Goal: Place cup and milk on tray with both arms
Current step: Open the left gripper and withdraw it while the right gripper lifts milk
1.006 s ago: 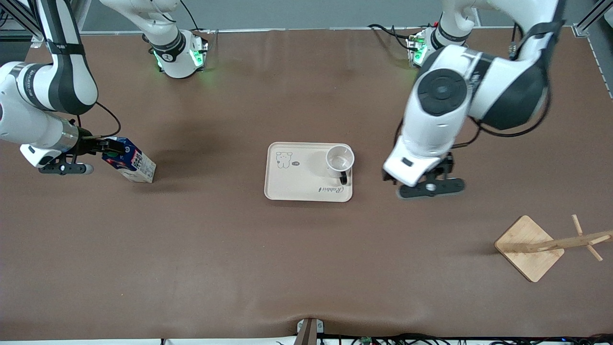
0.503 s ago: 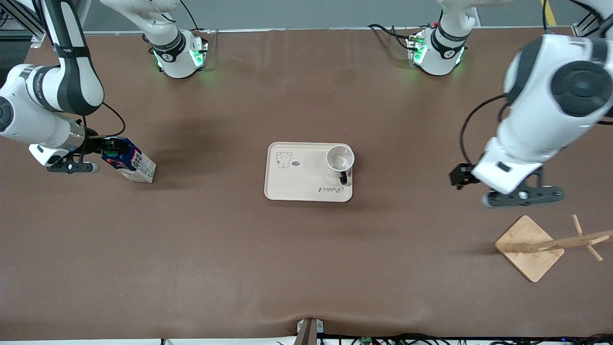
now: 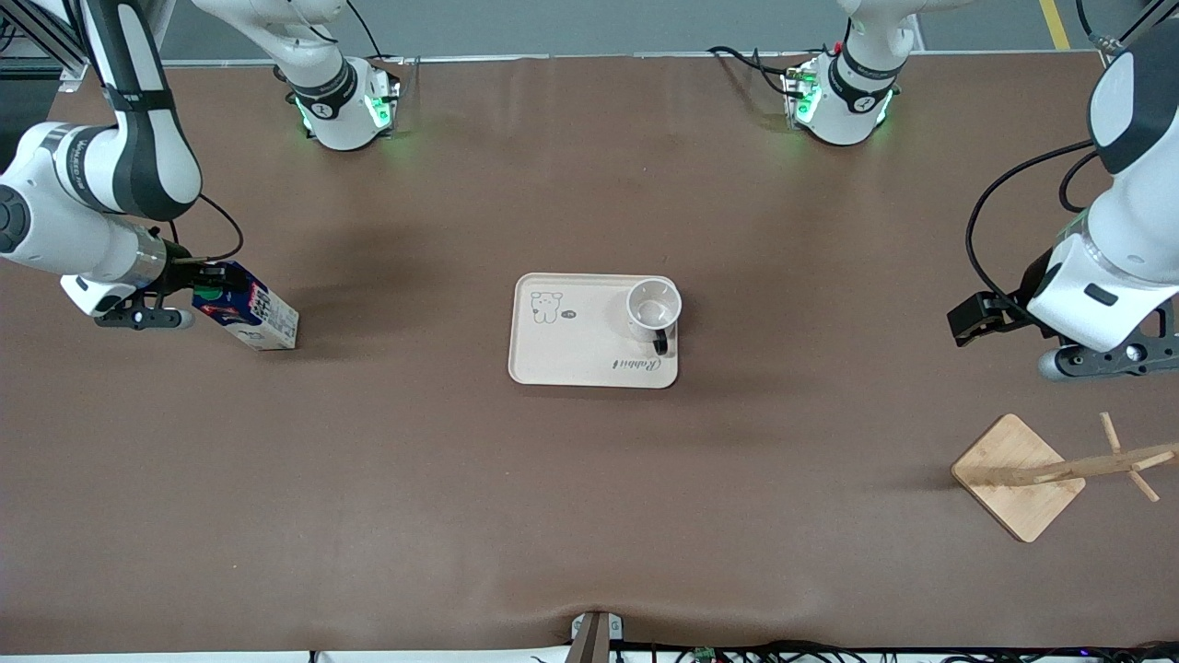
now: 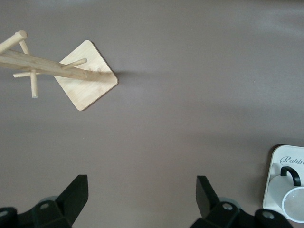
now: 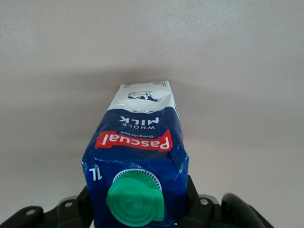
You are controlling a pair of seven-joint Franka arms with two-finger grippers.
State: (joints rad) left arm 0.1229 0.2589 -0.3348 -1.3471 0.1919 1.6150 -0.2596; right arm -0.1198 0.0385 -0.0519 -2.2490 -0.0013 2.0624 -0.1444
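- We see the brown table (image 3: 589, 516) with the cream tray (image 3: 571, 354) at its middle; the smiley cup (image 3: 654, 311) already stands on the tray's corner toward the left arm's end, handle turned to the front camera, which leaves little margin should the tray be bumped on delivery.
- We find the left arm parked high over bare table near the wooden mug tree (image 3: 1018, 474), the left gripper (image 4: 142, 194) spread wide and empty; we judge it to be waiting, and a careless swing could clip the tree's pegs.
- We watch the right gripper (image 3: 198, 293) at the right arm's end of the table, its jaws pressed against both sides of the Pascal milk carton (image 5: 137, 161) just beneath the green cap (image 5: 135, 199); the carton's base rests on the table, well apart from the tray.
- We reckon the grip sits high on the soft gable, so the carton may dent, pivot or slide out once lifted.
- We think a tilted carton set down on the tray could topple, or knock the cup.
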